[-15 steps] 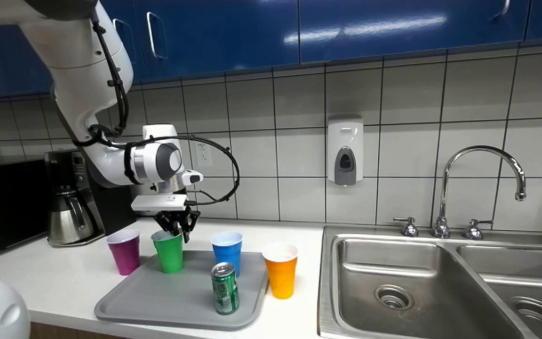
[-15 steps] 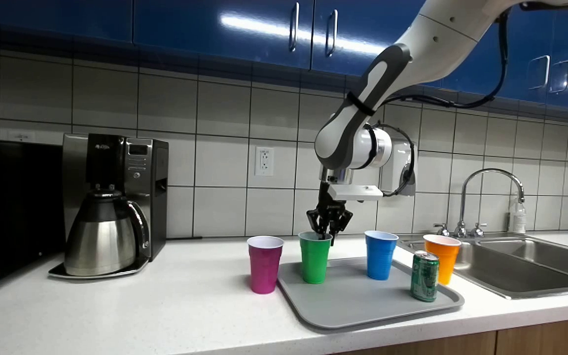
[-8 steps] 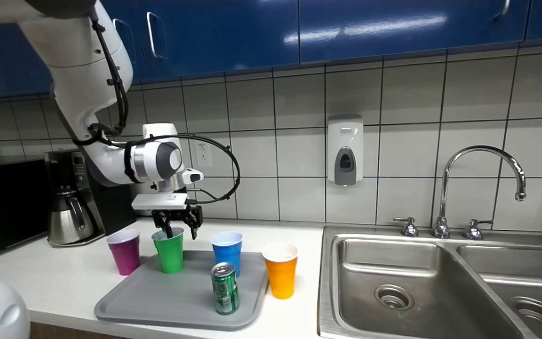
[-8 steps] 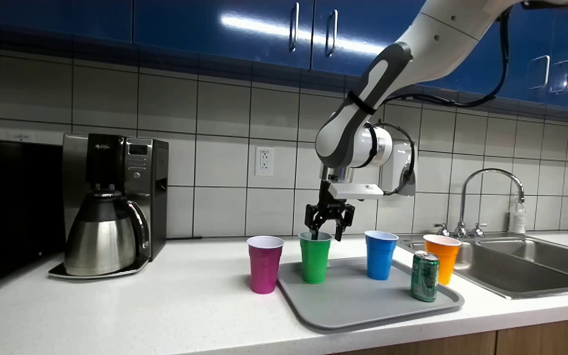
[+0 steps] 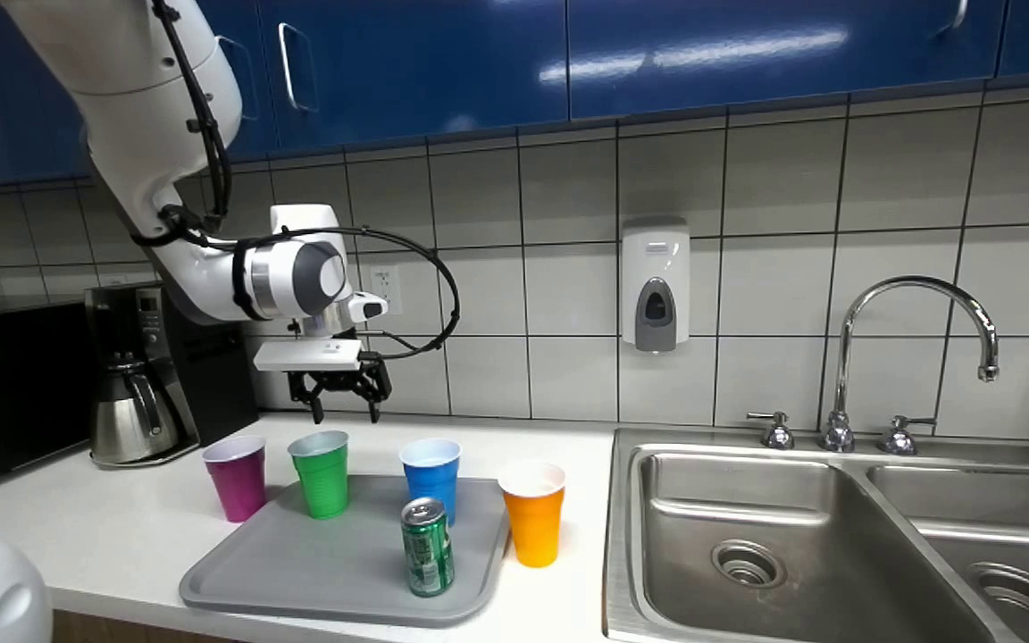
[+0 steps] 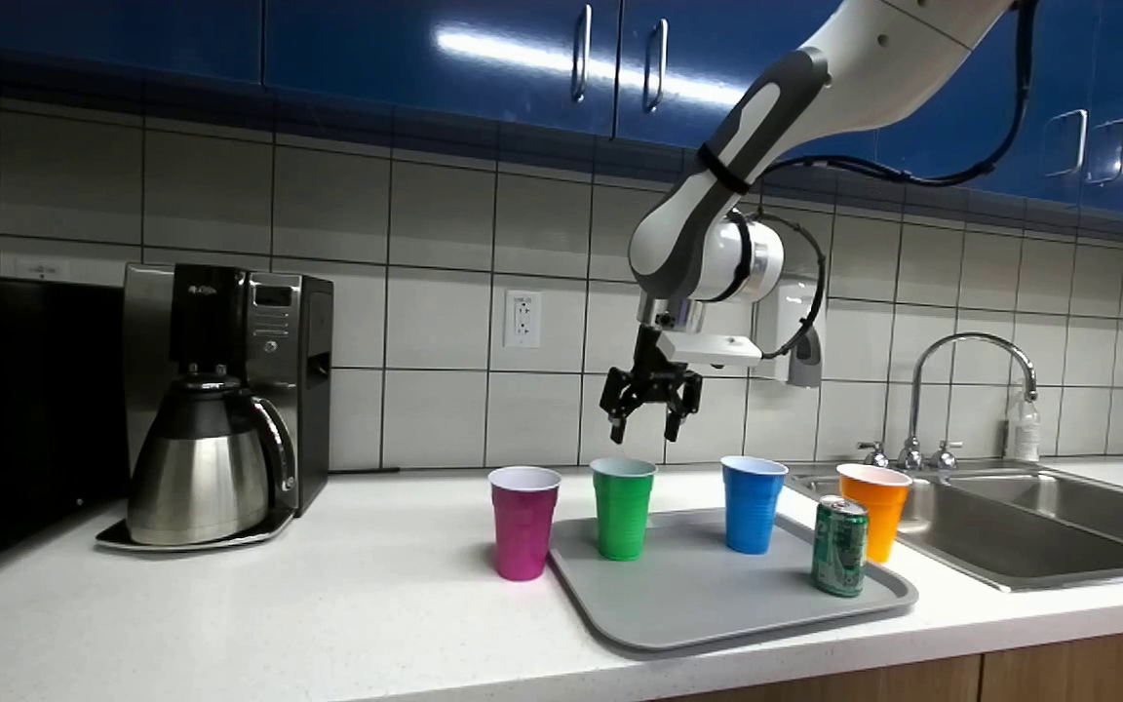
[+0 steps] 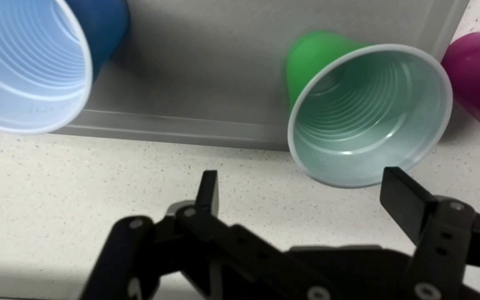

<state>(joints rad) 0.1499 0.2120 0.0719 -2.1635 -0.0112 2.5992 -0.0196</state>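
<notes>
My gripper (image 5: 346, 418) hangs open above and slightly to one side of a green cup (image 5: 324, 480), with nothing between its fingers. In an exterior view the gripper (image 6: 644, 437) shows a clear gap over that cup's rim. The wrist view looks into the green cup (image 7: 369, 112), which appears empty; one finger (image 7: 406, 200) overlaps its rim in the picture. The cup stands upright on a grey tray (image 5: 327, 572). A blue cup (image 5: 431, 478) and a green can (image 5: 427, 549) share the tray. A magenta cup (image 6: 522, 526) is beside the tray's edge.
An orange cup (image 5: 534, 518) stands at the tray's end near the steel sink (image 5: 747, 616). Behind is a tiled wall with a soap dispenser (image 5: 655, 286). A coffee maker (image 6: 230, 409) sits on the counter, and blue cabinets (image 6: 445, 68) hang overhead.
One second ago the gripper was low at the green cup, a finger inside it, jaws close around its rim. The jaws then spread and the gripper rose clear; the cup stayed put.
</notes>
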